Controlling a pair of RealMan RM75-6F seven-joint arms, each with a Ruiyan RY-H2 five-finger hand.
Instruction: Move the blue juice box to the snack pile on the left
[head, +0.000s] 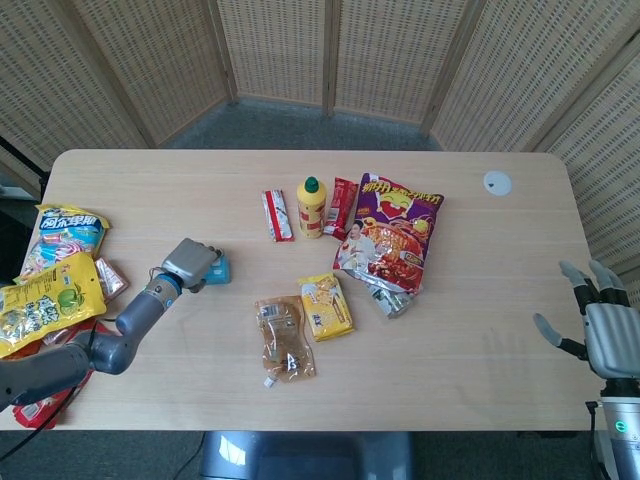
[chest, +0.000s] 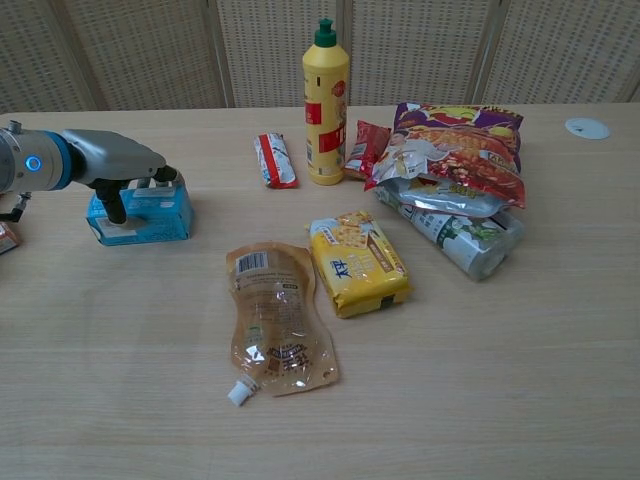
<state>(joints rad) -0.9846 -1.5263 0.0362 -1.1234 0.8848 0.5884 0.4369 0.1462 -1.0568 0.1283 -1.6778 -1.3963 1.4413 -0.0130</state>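
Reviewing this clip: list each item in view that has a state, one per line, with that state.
Blue juice box: on the table, gripped by left hand.
Right hand: empty, fingers spread, off the table's right edge.
Yellow squeeze bottle with green cap: upright, capped.
Clear spouted pouch: lying flat, capped.
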